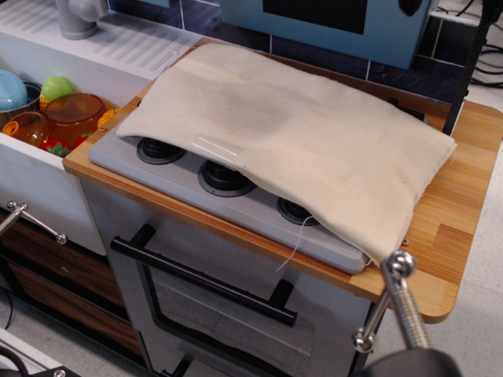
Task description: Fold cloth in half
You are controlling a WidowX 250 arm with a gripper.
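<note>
Toy kitchen unit with a wooden worktop (452, 236), seen from above and in front. The cloth (291, 137), a plain cream-beige sheet, lies spread over the grey stovetop (236, 200) and covers most of it, reaching from near the worktop's rear left corner diagonally to its front right region, where one corner of the fabric droops over the stovetop's front right corner. The fabric lies mostly flat, with shallow wrinkles and a faint darker patch near its middle. A loose thread (295, 239) hangs from the front hem down toward the worktop's front edge. Along the front of the stovetop three black burner knobs (224, 177) show below the hem, the rightmost partly covered. The end effector (393, 302), thin and black, appears at the upper right of the view, above the worktop's rear right corner and apart from the cloth; only part of it is visible, so whether its fingers are apart or together cannot be told. Beyond the worktop's left edge a sink (47, 55) holds coloured plastic dishes (71, 114). Below the worktop's front edge is an oven door with a black handle (200, 283).
</note>
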